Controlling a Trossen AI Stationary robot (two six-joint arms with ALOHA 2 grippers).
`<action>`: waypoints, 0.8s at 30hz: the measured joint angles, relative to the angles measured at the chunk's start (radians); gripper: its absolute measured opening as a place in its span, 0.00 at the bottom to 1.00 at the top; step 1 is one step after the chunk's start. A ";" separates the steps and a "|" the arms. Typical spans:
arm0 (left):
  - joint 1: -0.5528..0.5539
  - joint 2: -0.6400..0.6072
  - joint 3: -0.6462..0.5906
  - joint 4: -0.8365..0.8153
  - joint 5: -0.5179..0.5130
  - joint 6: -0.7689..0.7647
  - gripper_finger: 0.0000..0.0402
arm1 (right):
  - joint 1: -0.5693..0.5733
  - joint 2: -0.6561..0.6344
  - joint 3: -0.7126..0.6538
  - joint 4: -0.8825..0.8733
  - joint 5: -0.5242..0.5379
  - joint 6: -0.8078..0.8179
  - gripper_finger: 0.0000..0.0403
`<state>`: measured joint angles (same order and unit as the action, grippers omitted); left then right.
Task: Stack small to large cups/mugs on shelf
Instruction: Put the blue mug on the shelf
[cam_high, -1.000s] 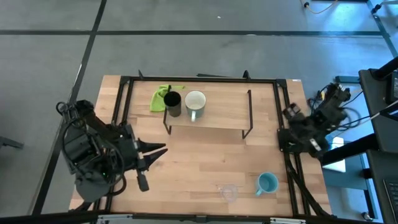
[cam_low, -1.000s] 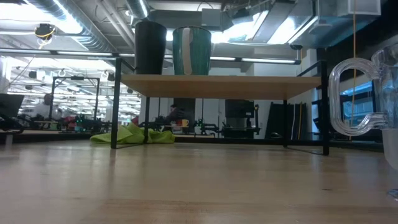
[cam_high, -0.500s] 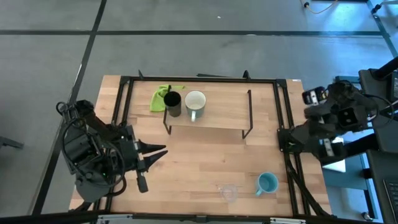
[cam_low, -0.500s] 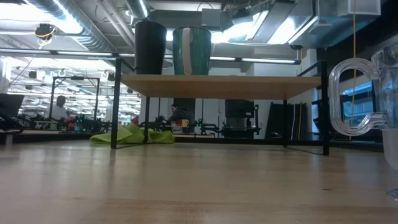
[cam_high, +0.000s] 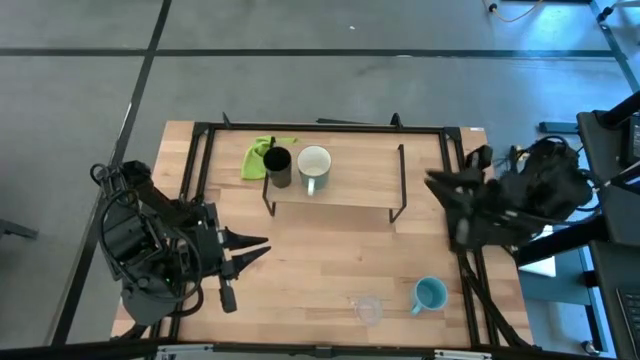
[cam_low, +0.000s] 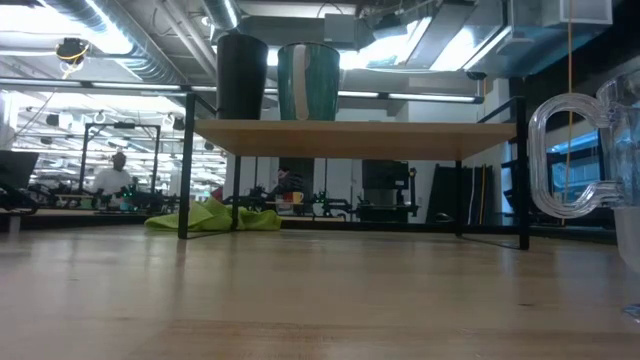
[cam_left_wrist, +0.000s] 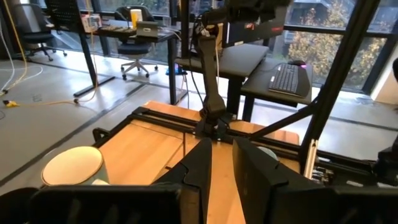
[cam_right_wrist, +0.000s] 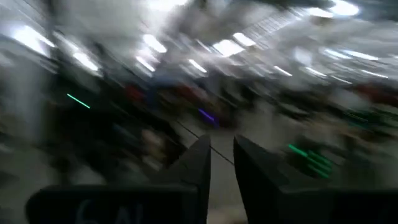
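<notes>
Two mugs on the shelf (cam_high: 350, 185), two near the tabletop's (cam_high: 320, 270) front edge; both my end effectors (cam_high: 262, 243) (cam_high: 432, 181) narrow, empty.

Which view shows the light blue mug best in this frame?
The high view: the light blue mug stands whole on the table's near right part, mouth up, handle visible, beside the clear cup. The low view shows no blue mug that I can pick out. The left wrist view hides it behind the fingers; the right wrist view is blur.

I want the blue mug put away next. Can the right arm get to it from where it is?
Probably yes. The light blue mug stands alone on the table's right front part, with only the clear cup beside it, apart. The right tool holds nothing and hangs at that same side.
</notes>
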<state>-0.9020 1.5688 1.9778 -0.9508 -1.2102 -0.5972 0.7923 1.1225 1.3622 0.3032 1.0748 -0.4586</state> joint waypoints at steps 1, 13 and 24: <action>0.000 0.000 0.000 0.000 0.000 0.005 0.15 | 0.008 0.011 0.034 -0.089 0.135 0.003 0.18; 0.000 0.000 0.000 -0.037 0.025 0.008 0.15 | 0.210 0.043 0.245 -0.261 0.482 0.219 0.18; 0.001 0.000 0.000 -0.128 0.077 0.006 0.15 | 0.210 -0.004 -0.033 -0.885 -0.201 1.312 0.18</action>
<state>-0.9012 1.5688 1.9778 -1.0786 -1.1334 -0.5915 1.0019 1.1187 1.3296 -0.5820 0.8735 0.8534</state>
